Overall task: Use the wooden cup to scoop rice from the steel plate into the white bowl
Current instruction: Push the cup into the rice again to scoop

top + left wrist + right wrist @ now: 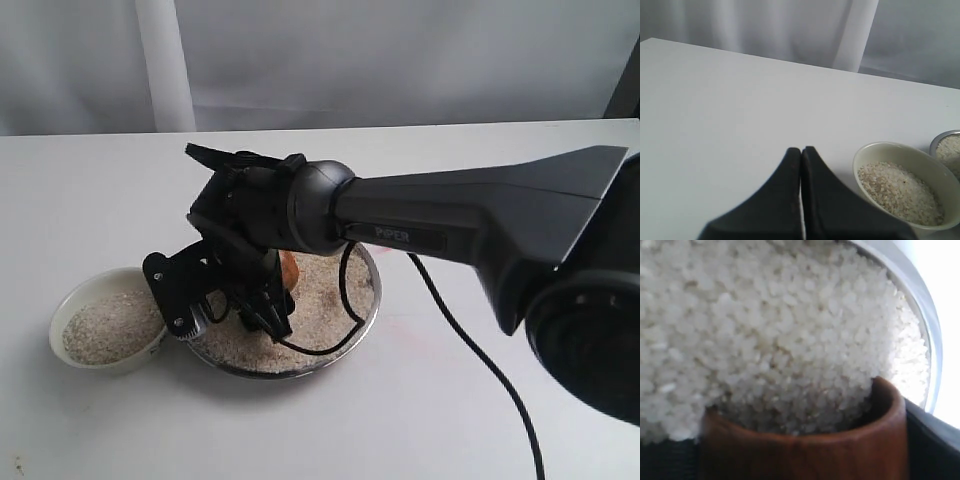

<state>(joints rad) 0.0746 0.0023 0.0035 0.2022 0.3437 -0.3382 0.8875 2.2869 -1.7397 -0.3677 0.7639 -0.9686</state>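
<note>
The steel plate (300,370) lies mid-table, covered with rice (322,300). My right gripper (272,300) reaches down into it from the right, shut on the wooden cup (289,268). Only a reddish-brown sliver of the cup shows there. In the right wrist view the wooden cup (805,450) sits between dark fingers (932,440), its mouth pressed into the rice (765,330) and partly filled, with the plate rim (927,320) beyond. The white bowl (120,362), left of the plate, holds rice (105,328). My left gripper (801,150) is shut and empty, hovering near the white bowl (880,146).
A black cable (470,340) trails from the right arm (480,215) across the table toward the front right. The white tabletop (420,420) runs back to a pale curtain (300,60). In the left wrist view, the plate's edge (942,137) peeks past the bowl.
</note>
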